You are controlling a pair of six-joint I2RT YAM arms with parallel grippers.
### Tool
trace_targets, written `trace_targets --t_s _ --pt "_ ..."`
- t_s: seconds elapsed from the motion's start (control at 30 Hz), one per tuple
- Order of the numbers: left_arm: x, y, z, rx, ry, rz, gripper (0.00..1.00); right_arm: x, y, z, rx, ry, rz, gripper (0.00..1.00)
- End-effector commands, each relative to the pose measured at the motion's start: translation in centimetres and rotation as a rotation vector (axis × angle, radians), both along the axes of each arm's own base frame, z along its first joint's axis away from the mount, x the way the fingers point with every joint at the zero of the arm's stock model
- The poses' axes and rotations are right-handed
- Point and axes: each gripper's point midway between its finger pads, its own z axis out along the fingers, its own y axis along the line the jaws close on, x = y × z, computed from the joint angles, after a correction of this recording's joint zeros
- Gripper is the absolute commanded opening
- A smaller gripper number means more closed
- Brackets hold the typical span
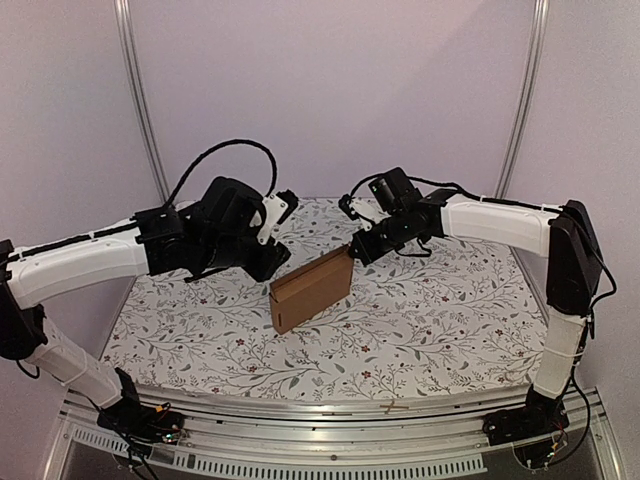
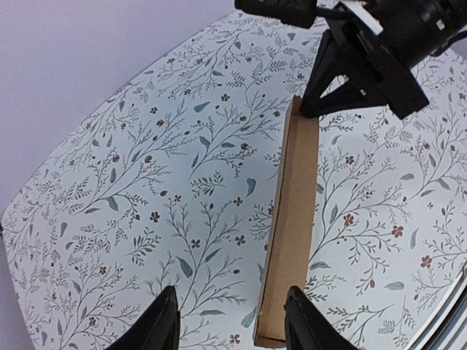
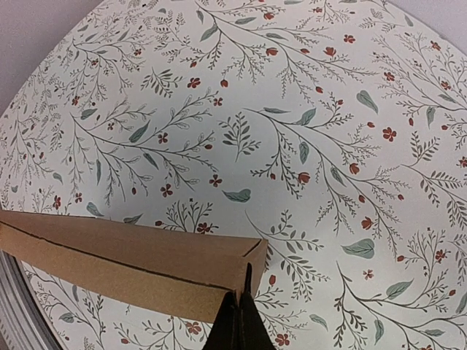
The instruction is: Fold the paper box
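Paper box stands up on one long edge near the middle of the table, a little toward the far edge, running on a diagonal with one end toward the far right corner and the other toward the near left. It reads as a thin closed brown slab; no loose flap or tab visible in any view. Right gripper: jaws together, tip set against the upper corner of the far-right end; cannot tell whether a sliver of cardboard is nipped between them, so noted as a press and not a hold. Left gripper: jaws apart, held above the box's near-left end, not touching it. Judgement: folding looks essentially done, and the step in hand is steadying or squaring up the finished box. The next move calls for either lowering the left jaws and closing them gently across the thin end, or easing the box down flat. Risk: the box balances on a narrow edge, so an uneven push at the right-hand corner could tip it over or skew the fold.
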Motion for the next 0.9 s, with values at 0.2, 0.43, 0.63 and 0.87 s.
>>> trace_targets --t_s 0.2,0.43,0.63,0.87 --pt "-3.4 1.8 -4.1 0.171 0.022 -0.237 0.46 -0.5 -0.6 -1.2 -0.029 0.035 -0.011 0.00" --pt "-2.7 2.7 -4.1 0.206 0.071 -0.246 0.43 -0.6 -0.6 -1.3 -0.030 0.041 -0.011 0.00" --pt "-3.4 3.1 -4.2 0.212 0.114 -0.285 0.42 -0.7 -0.6 -1.3 -0.030 0.044 -0.008 0.00" --pt "-3.7 3.4 -5.6 0.271 0.157 -0.311 0.38 -0.7 -0.5 -1.4 -0.030 0.046 -0.006 0.00"
